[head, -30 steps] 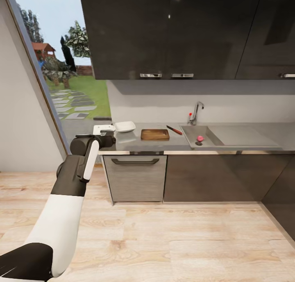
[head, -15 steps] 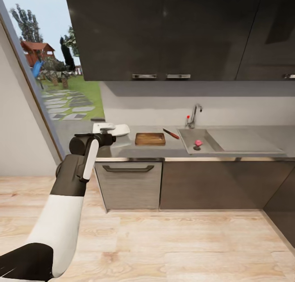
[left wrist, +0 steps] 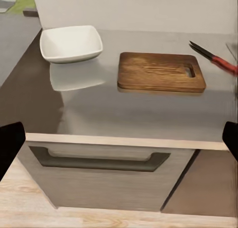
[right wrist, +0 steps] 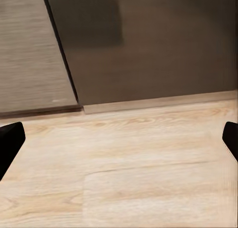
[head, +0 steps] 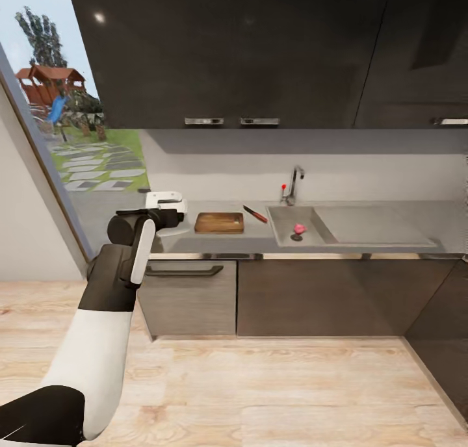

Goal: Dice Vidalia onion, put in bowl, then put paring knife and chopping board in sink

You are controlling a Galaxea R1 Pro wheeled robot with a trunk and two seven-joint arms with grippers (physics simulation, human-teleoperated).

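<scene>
The pinkish Vidalia onion [head: 299,229] lies in the sink [head: 284,217] beside the round drain. On the grey countertop [head: 260,239] rest the dark-brown chopping board [head: 219,222] and, between it and the sink, the red-handled paring knife [head: 255,214]. In the left wrist view the white bowl [left wrist: 71,43] stands beside the chopping board [left wrist: 161,71], with the paring knife [left wrist: 213,58] past it. My left gripper [left wrist: 119,142] is open and held in the air in front of the counter's edge, well short of these things. My right gripper [right wrist: 119,141] hangs open over the wooden floor.
A chrome tap [head: 294,184] with a red knob stands behind the sink, and a flat drainboard [head: 370,225] extends to its right. Dark wall cabinets [head: 247,51] hang above. A drawer front with a handle [head: 185,271] sits under the bowl. A tall window [head: 71,135] is at the left.
The whole view has shifted, so the camera has moved: counter, board and sink now sit further left in the picture. My left arm keeps its raised pose.
</scene>
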